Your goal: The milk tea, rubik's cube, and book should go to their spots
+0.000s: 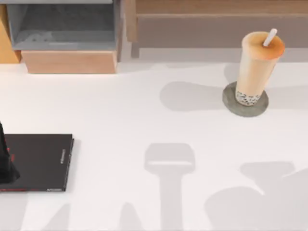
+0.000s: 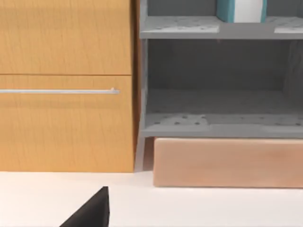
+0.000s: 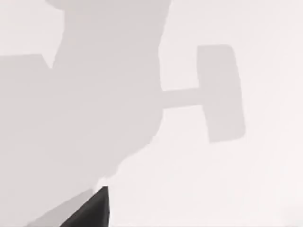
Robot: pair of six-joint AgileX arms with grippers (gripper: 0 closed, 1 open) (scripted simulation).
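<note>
The milk tea (image 1: 257, 65), a tall clear cup with an orange lid and white straw, stands upright on the round grey disc (image 1: 230, 103) at the table's back right. The book, a thin black slab with red marks (image 1: 41, 161), lies at the left edge. My left gripper (image 1: 6, 163) shows as a dark shape over the slab's left end; a black part of it (image 2: 90, 212) also shows in the left wrist view. A teal and white box stands on the grey shelf's upper level. A black part of my right gripper (image 3: 90, 209) hangs over bare white table. The rubik's cube is out of view.
A grey open shelf unit (image 1: 62, 26) with a tan wooden block (image 1: 70, 61) under it stands at the back left, beside an orange wooden cabinet (image 2: 66, 94) with a metal handle. A wooden ledge (image 1: 216, 21) runs along the back right. Arm shadows fall on the table's front half.
</note>
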